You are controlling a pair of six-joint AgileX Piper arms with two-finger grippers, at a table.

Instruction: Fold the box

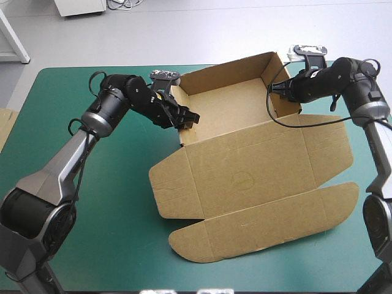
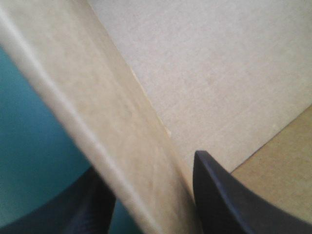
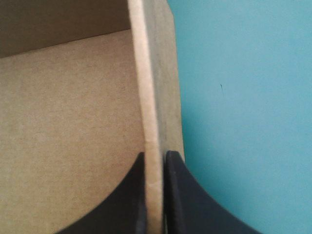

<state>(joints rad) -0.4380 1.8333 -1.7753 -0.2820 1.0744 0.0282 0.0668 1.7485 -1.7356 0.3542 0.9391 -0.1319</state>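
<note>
The brown box point(image 1: 245, 177) stands as an open tray on the teal-green cover, its lid and front flap lying flat toward the near edge. My left gripper point(image 1: 187, 117) is at the near end of the tray's left wall. In the left wrist view this gripper point(image 2: 148, 163) has one black finger on each side of the thick wall point(image 2: 112, 126), without pinching it. My right gripper point(image 1: 282, 86) is at the tray's right wall. Seen from the right wrist, it point(image 3: 155, 153) pinches that wall's top edge point(image 3: 151, 87), with the tray floor on one side and cover on the other.
Bare teal-green cover point(image 1: 92, 245) lies to the left of and in front of the box. An edge of more brown board point(image 1: 5, 125) shows at the table's left edge. The lid's rounded flap point(image 1: 263, 226) reaches close to the near edge.
</note>
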